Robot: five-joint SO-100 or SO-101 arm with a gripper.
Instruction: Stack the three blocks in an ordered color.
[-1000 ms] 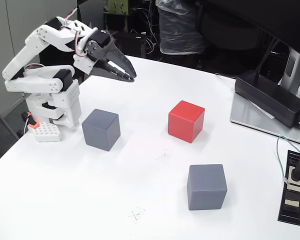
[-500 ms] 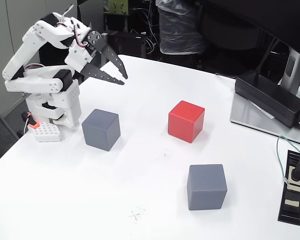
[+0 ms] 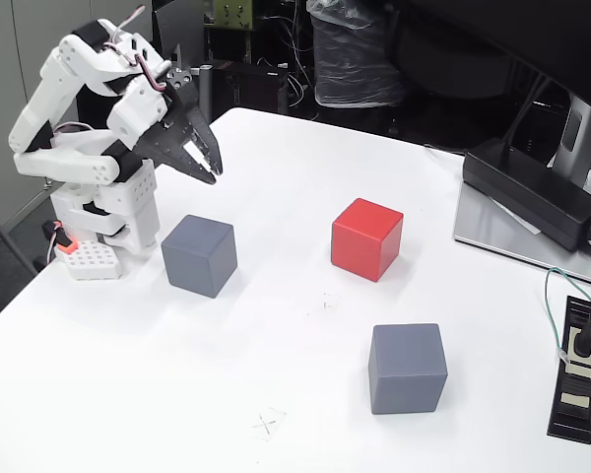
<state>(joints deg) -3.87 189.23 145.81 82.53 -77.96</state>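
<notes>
Hand [image 3: 210, 169] of white arm, fingers slightly apart, empty, hangs above the matte slate-grey cube [image 3: 199, 255]; bright red cube [image 3: 366, 238] sits well right.

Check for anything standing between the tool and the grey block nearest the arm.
Nothing visible stands in the way. The tool hangs open in the air above and just behind the near grey block, with bare white table between them. The red block and the other grey block sit well off to the right.
</notes>
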